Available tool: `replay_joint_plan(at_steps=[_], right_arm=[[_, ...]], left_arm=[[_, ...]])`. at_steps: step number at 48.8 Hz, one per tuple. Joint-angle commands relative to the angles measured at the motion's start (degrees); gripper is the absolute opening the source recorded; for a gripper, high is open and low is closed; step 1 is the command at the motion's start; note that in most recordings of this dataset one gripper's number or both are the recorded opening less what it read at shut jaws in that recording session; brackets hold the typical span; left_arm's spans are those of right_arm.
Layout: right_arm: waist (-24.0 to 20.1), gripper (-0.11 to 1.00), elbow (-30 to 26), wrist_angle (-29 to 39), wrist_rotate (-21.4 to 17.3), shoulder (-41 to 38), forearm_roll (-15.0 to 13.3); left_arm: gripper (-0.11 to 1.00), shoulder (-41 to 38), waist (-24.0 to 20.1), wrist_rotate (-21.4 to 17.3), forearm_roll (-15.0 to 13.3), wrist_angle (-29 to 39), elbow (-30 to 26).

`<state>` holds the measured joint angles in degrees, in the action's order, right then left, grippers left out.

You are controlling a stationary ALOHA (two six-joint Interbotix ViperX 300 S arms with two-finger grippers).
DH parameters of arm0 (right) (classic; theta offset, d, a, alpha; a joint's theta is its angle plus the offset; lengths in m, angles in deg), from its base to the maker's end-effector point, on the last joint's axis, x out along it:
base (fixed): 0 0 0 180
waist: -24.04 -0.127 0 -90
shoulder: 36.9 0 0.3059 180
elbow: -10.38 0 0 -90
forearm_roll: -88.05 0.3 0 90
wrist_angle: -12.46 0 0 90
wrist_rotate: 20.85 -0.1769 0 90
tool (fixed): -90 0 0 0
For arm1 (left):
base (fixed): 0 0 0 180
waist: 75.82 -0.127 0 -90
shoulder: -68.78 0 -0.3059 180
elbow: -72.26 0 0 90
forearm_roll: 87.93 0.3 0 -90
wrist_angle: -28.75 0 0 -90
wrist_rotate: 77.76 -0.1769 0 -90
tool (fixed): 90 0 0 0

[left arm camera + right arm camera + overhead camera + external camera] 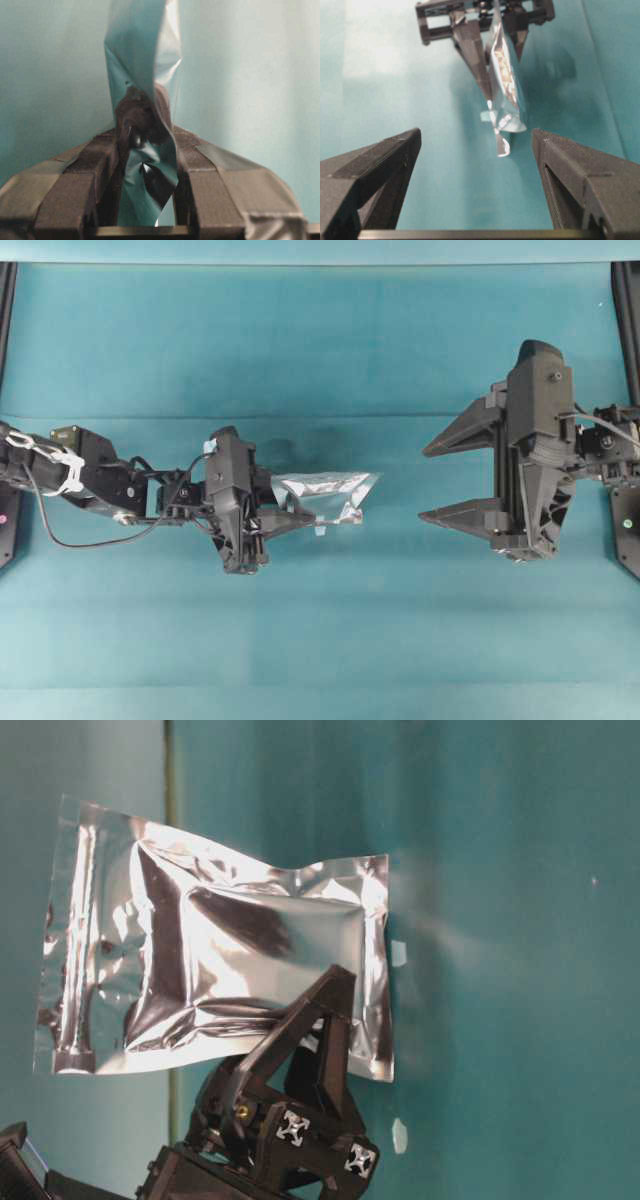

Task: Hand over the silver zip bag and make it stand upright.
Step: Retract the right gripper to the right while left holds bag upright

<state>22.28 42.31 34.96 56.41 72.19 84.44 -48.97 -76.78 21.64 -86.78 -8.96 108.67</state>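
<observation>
Your left pincer (pixel 300 515) was clamped on the silver zip bag (pixel 330 492), holding it upright on the teal bench (pixel 320 640), near centre. Your right pincer (pixel 445 480) sat at the bag's 3 o'clock, jaws wide apart, holding nothing.

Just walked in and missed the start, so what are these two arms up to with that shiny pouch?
The left gripper is shut on the silver zip bag, holding it upright on the teal table. The right gripper faces it from across the gap with its fingers spread wide, not touching the bag. It looks like a handover already done; the bag has been stood up but is still held.
</observation>
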Motion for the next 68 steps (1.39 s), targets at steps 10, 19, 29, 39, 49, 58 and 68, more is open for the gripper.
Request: replay_joint_plan(at_steps=[10,19,29,39,49,58,68], right_arm=[[0.1,0.96,0.0,-0.4,-0.6,1.3,-0.1],[0.1,0.96,0.2,-0.6,-0.6,1.5,-0.1],[0.1,0.96,0.4,-0.6,-0.6,1.5,-0.1],[0.1,0.96,0.4,-1.1,-0.6,1.4,-0.1],[0.0,0.96,0.5,-1.1,-0.6,1.5,-0.1],[0.0,0.96,0.7,-1.1,-0.6,1.5,-0.1],[0.0,0.96,0.7,-1.1,-0.6,1.4,0.0]], left_arm=[[0.3,0.1,0.4,-0.1,0.4,-0.1,-0.3],[0.3,0.2,0.4,-0.1,0.4,-0.1,-0.1],[0.3,0.1,0.4,-0.1,0.4,-0.1,-0.1],[0.3,0.1,0.4,-0.1,0.4,-0.1,-0.1],[0.3,0.2,0.4,-0.1,0.4,-0.1,-0.1],[0.3,0.2,0.4,-0.1,0.4,-0.1,-0.1],[0.3,0.2,0.4,-0.1,0.4,-0.1,-0.1]])
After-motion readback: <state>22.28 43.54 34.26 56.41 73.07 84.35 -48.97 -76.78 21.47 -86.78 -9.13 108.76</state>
